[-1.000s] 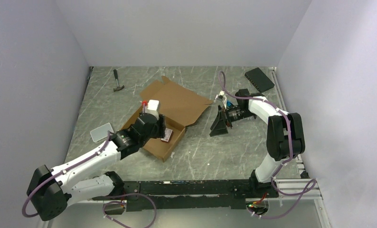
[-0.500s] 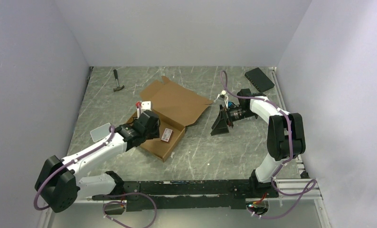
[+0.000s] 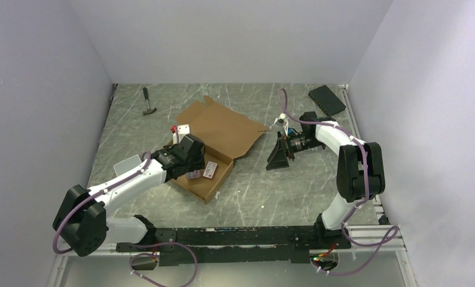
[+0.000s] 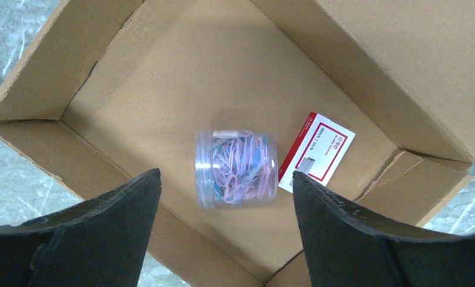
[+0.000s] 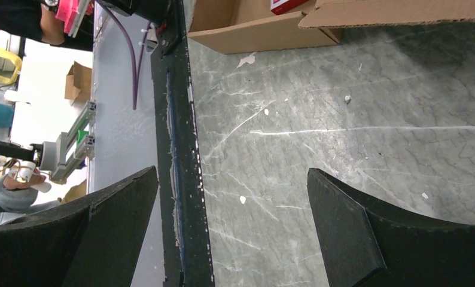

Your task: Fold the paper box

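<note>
Paper box (image 3: pixel 226 128), lid flap open, its tray directly below the left gripper (image 4: pixel 224 176), whose spread jaws hold nothing; from above, the wrist hides much of the tray. Right gripper (image 5: pixel 232 173), likewise spread and empty, sees only a cut-off box corner. Clear jar (image 4: pixel 237 169) of coloured bands lies beneath the left fingers, beside a red-and-white card (image 4: pixel 317 146) with unreadable print.

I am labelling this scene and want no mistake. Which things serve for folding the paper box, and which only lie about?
For the job: plain brown corrugated cardboard box; open left gripper over it.
Lying about: clear plastic jar of coloured bands and red-and-white card, both inside the box; small dark hammer; flat black rectangular box; pale flat plastic piece.
</note>
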`<action>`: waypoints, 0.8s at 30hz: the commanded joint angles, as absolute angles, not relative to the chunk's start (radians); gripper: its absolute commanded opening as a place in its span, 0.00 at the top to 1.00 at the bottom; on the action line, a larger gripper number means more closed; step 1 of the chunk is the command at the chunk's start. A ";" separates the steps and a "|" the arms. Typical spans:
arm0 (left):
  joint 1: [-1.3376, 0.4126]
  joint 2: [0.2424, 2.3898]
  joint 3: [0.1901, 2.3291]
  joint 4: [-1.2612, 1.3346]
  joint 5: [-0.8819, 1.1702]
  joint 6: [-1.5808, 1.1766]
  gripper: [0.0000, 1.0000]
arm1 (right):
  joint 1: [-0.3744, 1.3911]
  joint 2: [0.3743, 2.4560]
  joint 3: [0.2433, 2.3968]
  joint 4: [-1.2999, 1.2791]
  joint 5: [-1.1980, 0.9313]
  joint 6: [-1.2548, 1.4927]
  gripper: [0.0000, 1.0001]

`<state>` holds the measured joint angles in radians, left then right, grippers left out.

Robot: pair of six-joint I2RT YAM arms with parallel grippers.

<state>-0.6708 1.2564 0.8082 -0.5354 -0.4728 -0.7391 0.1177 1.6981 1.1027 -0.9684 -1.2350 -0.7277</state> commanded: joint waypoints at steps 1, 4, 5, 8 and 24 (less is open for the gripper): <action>-0.662 1.252 0.850 -0.545 -0.500 -0.766 0.09 | 0.109 1.663 1.136 -0.975 -1.254 -0.768 0.00; -0.660 1.240 0.850 -0.548 -0.492 -0.765 0.01 | 0.106 1.663 1.137 -0.977 -1.254 -0.771 0.00; -0.659 1.234 0.851 -0.552 -0.489 -0.765 0.01 | 0.105 1.663 1.137 -0.978 -1.253 -0.771 0.00; -0.658 1.213 0.859 -0.557 -0.470 -0.757 0.00 | 0.096 1.660 1.140 -0.985 -1.248 -0.780 0.00; -0.503 1.144 1.112 -0.604 -0.129 -0.393 0.00 | -0.096 1.552 1.104 -0.907 -1.061 -0.769 0.00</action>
